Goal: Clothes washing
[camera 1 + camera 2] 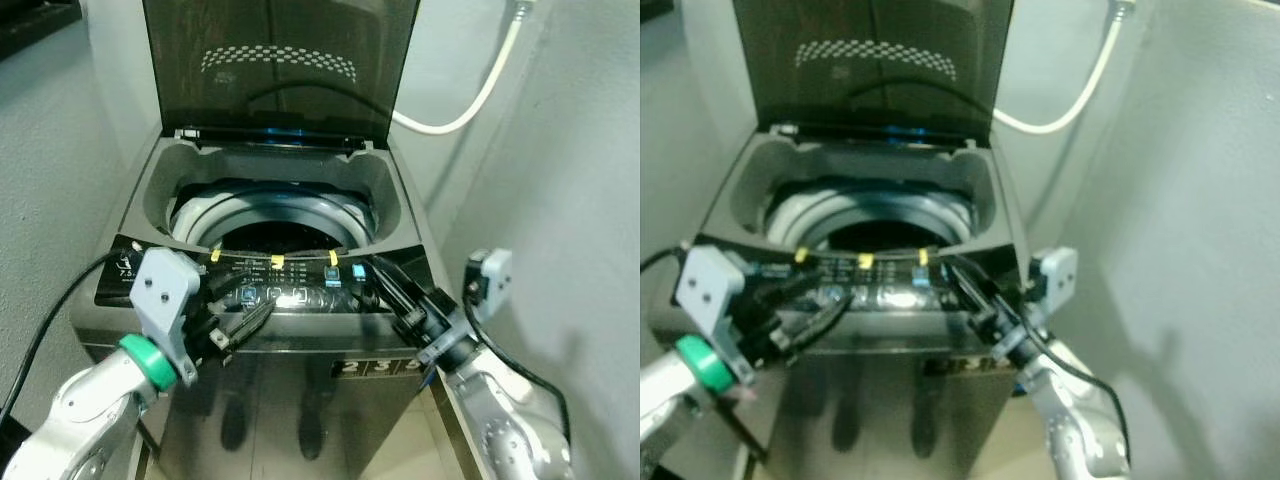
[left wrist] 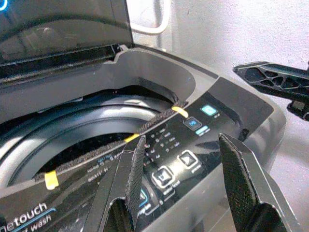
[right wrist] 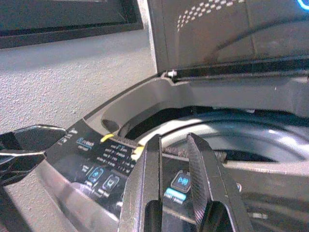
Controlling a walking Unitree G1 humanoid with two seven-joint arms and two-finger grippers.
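Nearest: left tool point(image 1: 245, 318), fingers spread wide, empty, hovering just over the left part of the control panel point(image 1: 290, 296); probably waiting while the other arm works. Right tool point(image 1: 392, 290), fingers drawn narrow and nearly together, empty, tips over the panel's right end just beside the lit blue button point(image 1: 358, 271); the narrow set suits pressing a single key, likely start or power. Panel: glossy black, several keys lit, with a dark strip carrying yellow tabs point(image 1: 277, 261) along its rear edge. Beyond: washing machine point(image 1: 150, 200), top-loading, drum point(image 1: 280, 225) open and dark inside; laundry cannot be made out. Farthest: tinted lid point(image 1: 280, 60) raised upright against the wall; white hose point(image 1: 480, 95) running behind at right.
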